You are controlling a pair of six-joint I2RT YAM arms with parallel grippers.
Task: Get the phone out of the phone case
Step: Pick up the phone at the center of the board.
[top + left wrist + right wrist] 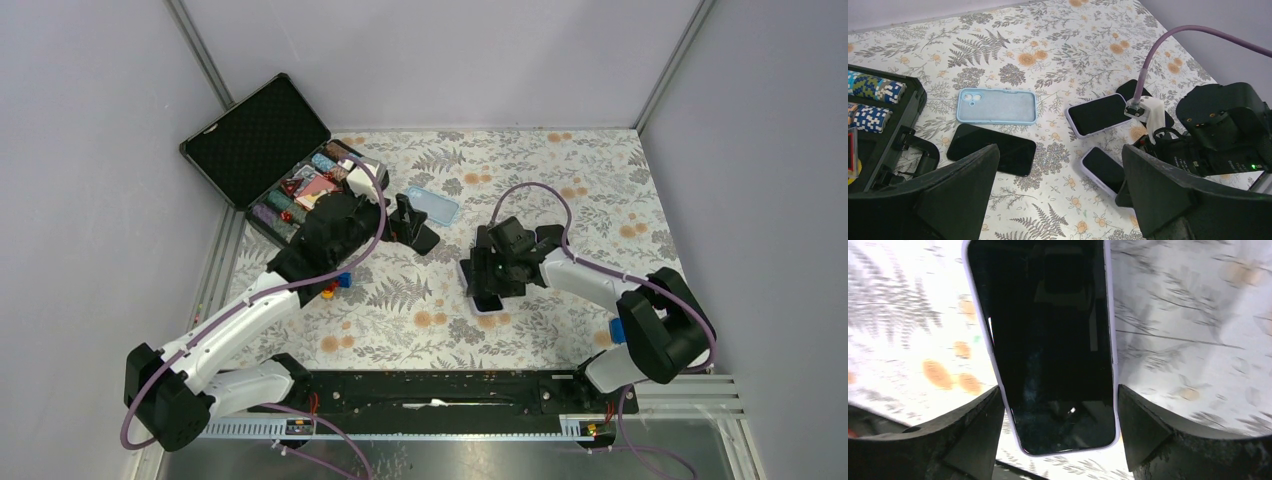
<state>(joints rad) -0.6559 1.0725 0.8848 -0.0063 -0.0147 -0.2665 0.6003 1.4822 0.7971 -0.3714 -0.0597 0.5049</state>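
Right end effector (1057, 395) pinches the cased phone (1048, 330) across its long edges, just off the worktop (1173, 315); left end effector (1058, 155) hangs wide apart. Squeeze harder and you could lock it in, or it skids sideways.

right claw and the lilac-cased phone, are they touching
Touching. In the right wrist view the fingers of the right claw sit flush against both long edges of the lilac-cased phone, with no tablecloth showing between.
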